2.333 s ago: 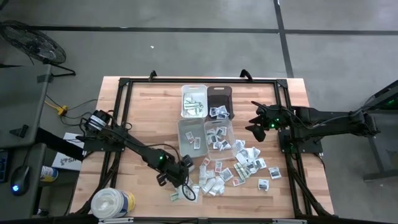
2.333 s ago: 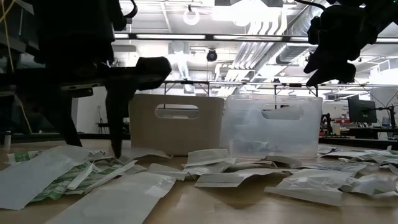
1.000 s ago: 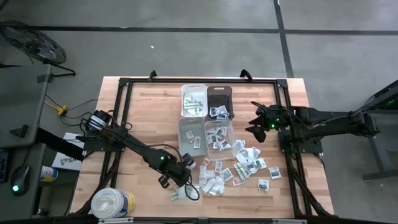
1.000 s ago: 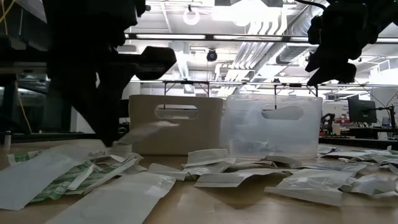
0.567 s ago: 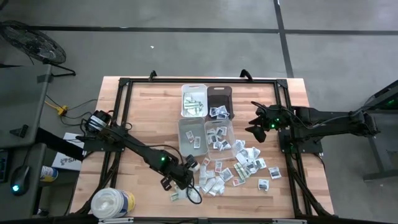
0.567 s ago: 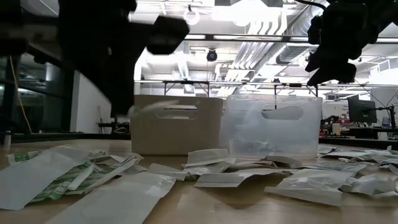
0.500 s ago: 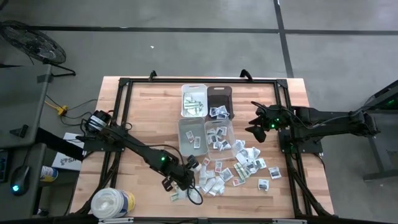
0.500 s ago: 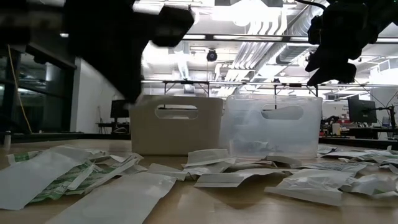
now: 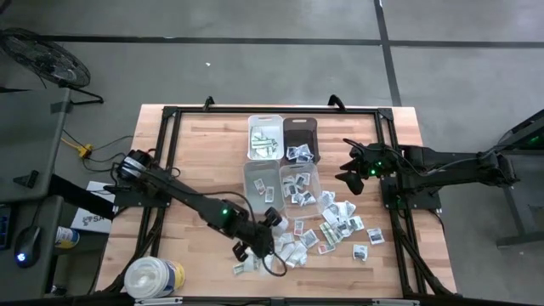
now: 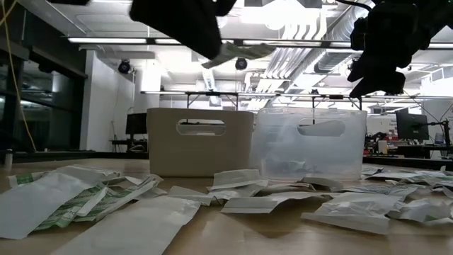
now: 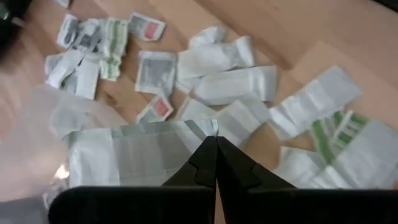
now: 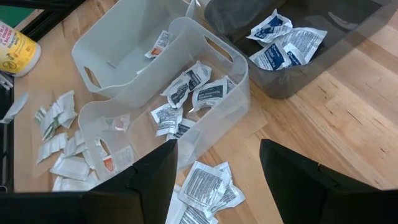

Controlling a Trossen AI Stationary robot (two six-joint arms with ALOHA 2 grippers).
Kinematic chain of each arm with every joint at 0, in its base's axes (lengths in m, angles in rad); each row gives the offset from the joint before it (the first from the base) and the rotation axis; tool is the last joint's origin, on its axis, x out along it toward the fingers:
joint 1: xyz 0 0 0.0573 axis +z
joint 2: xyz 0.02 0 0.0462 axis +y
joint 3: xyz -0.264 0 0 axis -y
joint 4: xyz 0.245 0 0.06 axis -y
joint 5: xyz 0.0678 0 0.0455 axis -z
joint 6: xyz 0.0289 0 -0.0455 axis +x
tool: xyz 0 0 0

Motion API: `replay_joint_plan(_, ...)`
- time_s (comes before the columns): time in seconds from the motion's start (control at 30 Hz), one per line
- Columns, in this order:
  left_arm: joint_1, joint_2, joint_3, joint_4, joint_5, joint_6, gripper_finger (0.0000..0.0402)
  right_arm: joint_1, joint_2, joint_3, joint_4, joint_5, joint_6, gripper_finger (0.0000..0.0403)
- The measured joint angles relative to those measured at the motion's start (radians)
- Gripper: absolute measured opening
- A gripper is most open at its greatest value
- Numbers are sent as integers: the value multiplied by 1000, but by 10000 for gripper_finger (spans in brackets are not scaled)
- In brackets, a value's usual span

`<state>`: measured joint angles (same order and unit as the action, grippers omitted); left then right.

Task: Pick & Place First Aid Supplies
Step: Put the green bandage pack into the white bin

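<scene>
High view: left gripper is over the loose first aid packets on the wooden surface, just short of the clear bin. The four bins sit ahead of it in a two-by-two block: white bin and dark bin farther off. Right gripper hangs to the side of the bins, waiting. Round tub is well behind the left arm, out of play.

Low view: a pale packet sticks out from the dark left jaws, high above the surface and above the bin tops. Scattered packets lie flat below.

Left wrist view: jaws pressed together on the edge of one white packet, which hangs flat ahead of them; the pile lies beyond. The grip looks like a thin edge pinch, though blur makes it hard to be sure only one packet is held.

Right wrist view: jaws spread wide, nothing between them, looking down on the clear bins and the dark bin with printed packets inside.

Step in hand, my read: carry to a bin. Keep height over the rim, move smoothly so the edge pinch doesn't slip, centre over the matching bin, release low.
</scene>
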<state>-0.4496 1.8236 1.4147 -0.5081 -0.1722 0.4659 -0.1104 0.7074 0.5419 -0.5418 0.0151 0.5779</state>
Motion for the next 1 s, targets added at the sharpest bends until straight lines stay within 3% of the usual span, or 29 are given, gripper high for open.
replay_joint_plan(0.57,217,-4,0,125,1,-1,0,0,0,0,0,-26,-28,222)
replay_joint_plan(1.0,419,-29,1,103,25,-28,0,0,0,0,1,-26,-29,222)
